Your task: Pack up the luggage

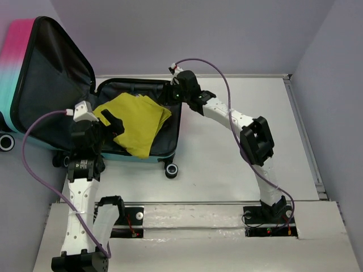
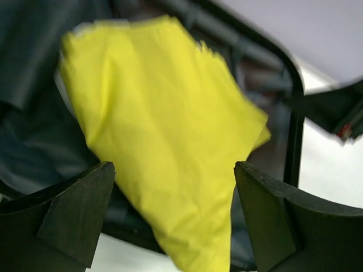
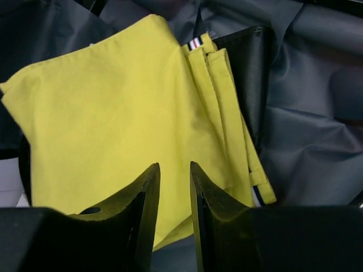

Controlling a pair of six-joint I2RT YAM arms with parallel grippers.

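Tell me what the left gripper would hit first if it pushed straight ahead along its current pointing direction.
Most likely the yellow folded cloth: it fills the gap ahead of the open left gripper, lying in the luggage with a corner over its near edge. Depth is unclear, so the rim might come first.

no readable text, labels, brands, numbers or signs appear in any view.

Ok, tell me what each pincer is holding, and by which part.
Nothing. The left pincer is open above the yellow cloth; the right pincer, nearly closed, grips nothing.
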